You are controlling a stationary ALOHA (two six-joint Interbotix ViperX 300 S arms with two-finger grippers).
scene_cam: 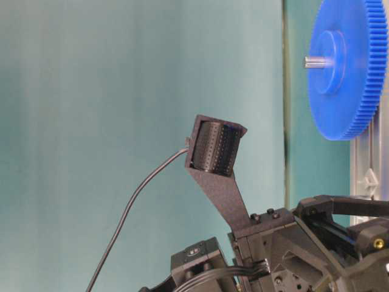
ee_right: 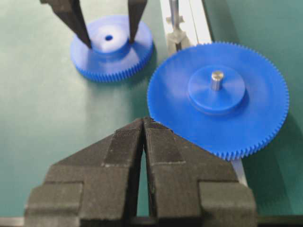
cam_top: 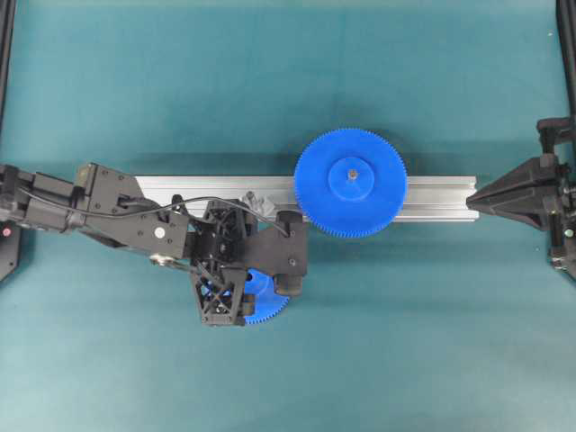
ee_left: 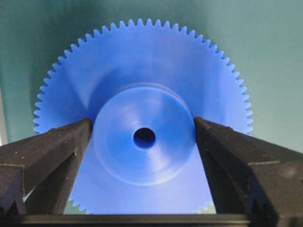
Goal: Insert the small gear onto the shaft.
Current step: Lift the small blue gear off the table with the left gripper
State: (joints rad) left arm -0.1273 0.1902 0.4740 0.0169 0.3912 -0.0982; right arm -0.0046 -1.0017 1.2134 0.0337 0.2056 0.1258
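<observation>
The left pincer (ee_left: 144, 137) is spread astride the raised hub of the small gear (ee_left: 142, 90), lying flat on the desk (cam_top: 108, 360). The shaft (ee_right: 173, 16) stands at twelve o'clock. The right pincer (ee_right: 143, 127) is pressed together.

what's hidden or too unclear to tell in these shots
- Small gear: overhead, mostly covered by the left pincer; only part of the toothed rim shows.
- Shaft: right wrist view, blurred and cut off by the top edge; overhead, the left arm hides nearly all of it.
- Contact: left wrist view shows the fingers flanking the gear's hub; touching or not is unclear.
- Larger gear: table-level view, cut by the right edge.
</observation>
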